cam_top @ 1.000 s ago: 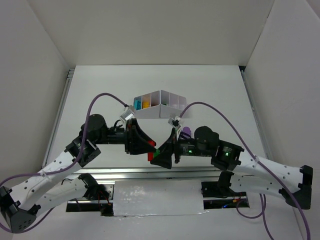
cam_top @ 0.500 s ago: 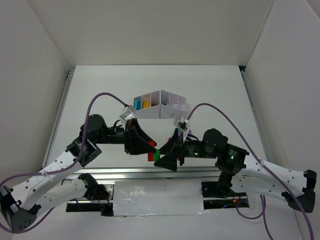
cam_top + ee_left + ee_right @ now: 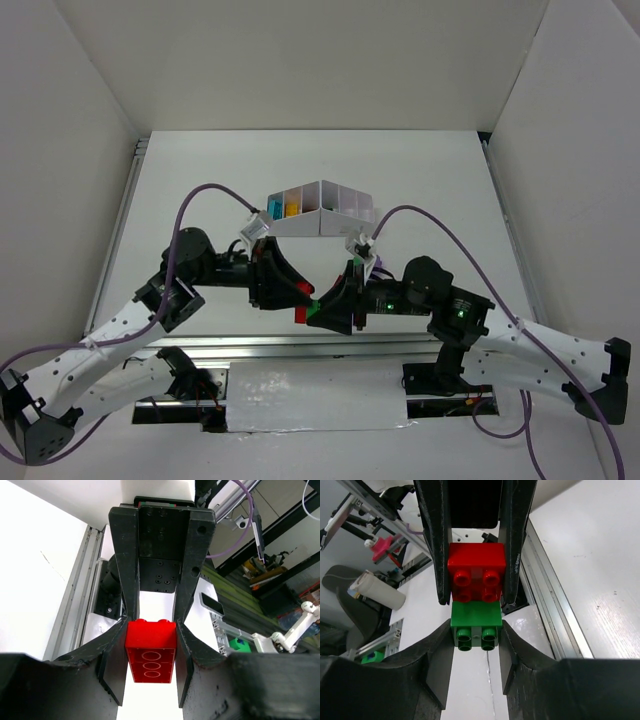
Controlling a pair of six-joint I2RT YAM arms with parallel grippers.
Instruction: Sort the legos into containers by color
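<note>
1. Where the two arms meet above the near side of the desk (image 3: 200,170), a red brick (image 3: 151,650) and a green brick (image 3: 476,622) are held in the air, touching each other.
2. Seen from the right wrist, the green brick lies just under the red one, edge against edge, and the studs of both face that camera. I cannot tell whether the two are locked together.
3. Seen from the left wrist, the red brick shows its hollow underside, and the green one is hidden behind it.
4. The left tool (image 3: 151,630) is clenched on the red brick, one finger flat on each side.
5. The right tool (image 3: 476,630) is clenched on the green brick in the same way, its fingers (image 3: 440,665) pressing the two side faces.
6. The tools point at each other, tips nearly meeting, with the left one's prongs flanking the red brick right up to the green.
7. Beyond them, farther from the bases, a white tray (image 3: 345,200) stands on the desk.
8. A blue brick (image 3: 275,211) lies in its leftmost compartment and a yellow brick (image 3: 292,209) in the next one.
9. Purple cables (image 3: 205,192) arch up from both arms.
10. White walls (image 3: 300,60) enclose the desk.
</note>
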